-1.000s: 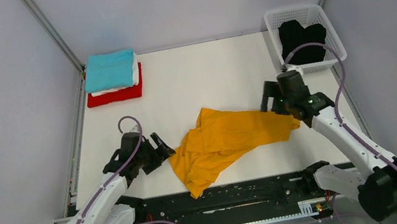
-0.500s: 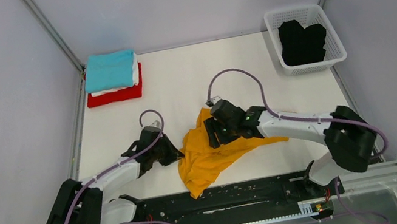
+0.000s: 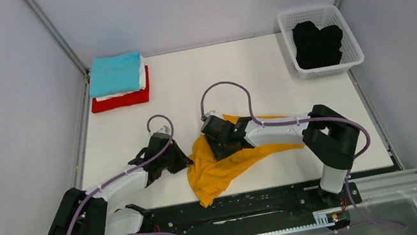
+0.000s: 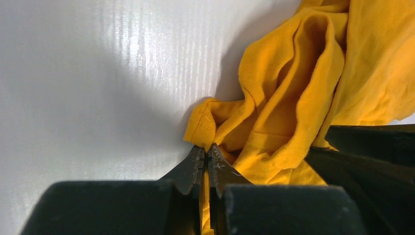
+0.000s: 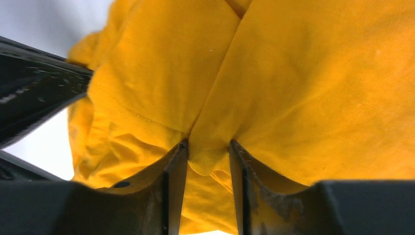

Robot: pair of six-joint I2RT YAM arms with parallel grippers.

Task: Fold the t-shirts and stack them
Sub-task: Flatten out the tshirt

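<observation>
Left wrist view: left end effector [image 4: 205,149] is clamped shut on the hem of the orange-yellow t-shirt [image 4: 293,88]. Right end effector [image 5: 209,144], half open, straddles a fold of it.

The left arm is lying low and stretched forward, and the left gripper [image 3: 181,160] is pinching a hem of the orange-yellow t-shirt [image 4: 293,88] right at its jaw tips. The right arm is bending inward with its wrist down. The right gripper [image 5: 209,147] is straddling a fold between half-parted jaws, with the grip unclear.
</observation>
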